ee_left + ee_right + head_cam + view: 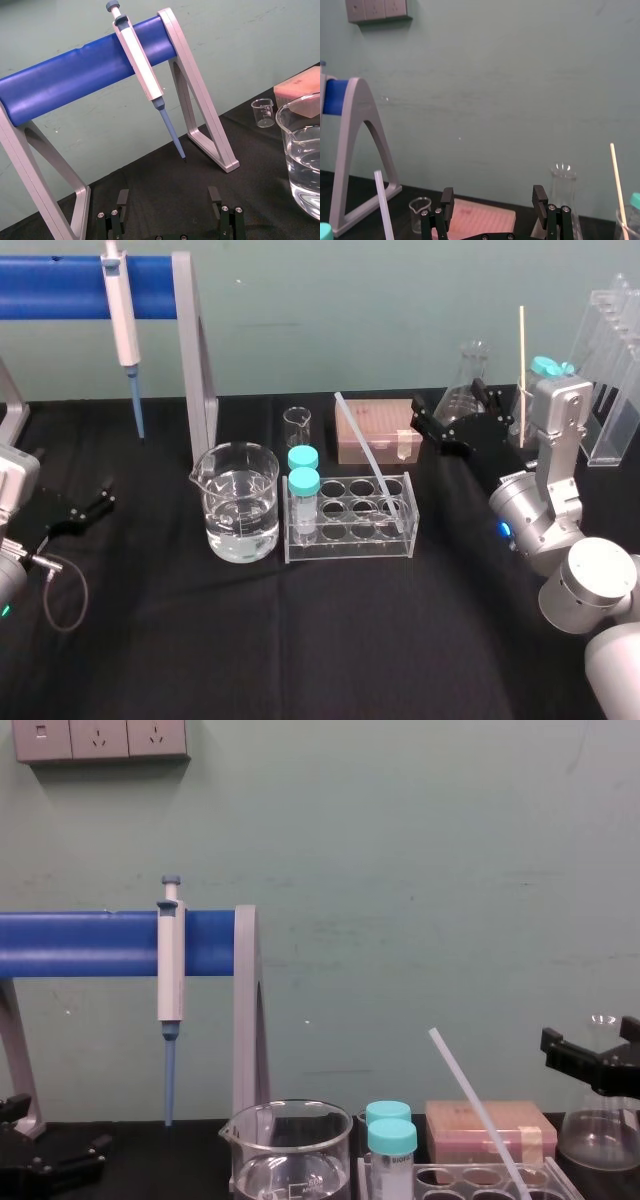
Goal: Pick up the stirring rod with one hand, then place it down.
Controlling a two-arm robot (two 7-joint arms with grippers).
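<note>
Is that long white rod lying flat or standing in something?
Leaning. The stirring rod stands tilted, its lower end in a hole of the clear tube rack, its upper end free in the air.

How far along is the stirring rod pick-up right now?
Done: nothing yet. The long translucent-white stirring rod leans untouched in the clear plastic tube rack. In hand: the black right tool hangs open back-right of the rack, by the glass conical flask, apart from the rod. The black left tool sits open on the far left. Left: grasp the rod, lift it, place it down.
</note>
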